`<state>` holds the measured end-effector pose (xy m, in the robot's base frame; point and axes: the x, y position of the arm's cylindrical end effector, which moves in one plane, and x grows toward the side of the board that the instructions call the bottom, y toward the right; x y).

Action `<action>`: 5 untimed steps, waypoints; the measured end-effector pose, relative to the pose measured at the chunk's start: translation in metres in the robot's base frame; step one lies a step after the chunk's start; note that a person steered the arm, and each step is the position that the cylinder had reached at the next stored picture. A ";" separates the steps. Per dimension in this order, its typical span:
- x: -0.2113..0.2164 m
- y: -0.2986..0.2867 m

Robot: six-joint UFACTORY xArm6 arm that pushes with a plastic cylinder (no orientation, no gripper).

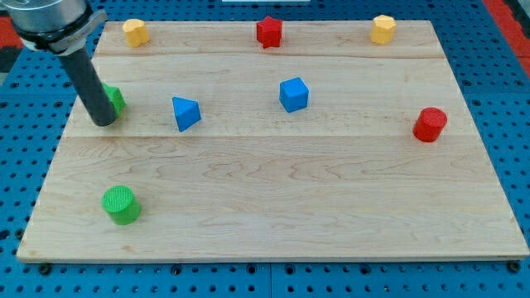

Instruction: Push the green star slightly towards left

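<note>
The green star [115, 98] lies near the board's left edge, partly hidden behind my rod. My tip [103, 122] rests on the board right against the star's lower left side, touching or nearly touching it. A blue triangular block [186, 113] lies to the star's right.
A green cylinder [121, 204] sits at the lower left. A blue cube [294, 94] is near the middle, a red cylinder [430, 125] at the right. Along the top are a yellow block [135, 32], a red star [269, 32] and another yellow block [383, 29]. The wooden board [273, 207] lies on blue pegboard.
</note>
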<state>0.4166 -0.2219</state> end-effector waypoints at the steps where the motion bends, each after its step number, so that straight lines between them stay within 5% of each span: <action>1: 0.000 0.007; 5: 0.001 0.016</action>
<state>0.4172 -0.2055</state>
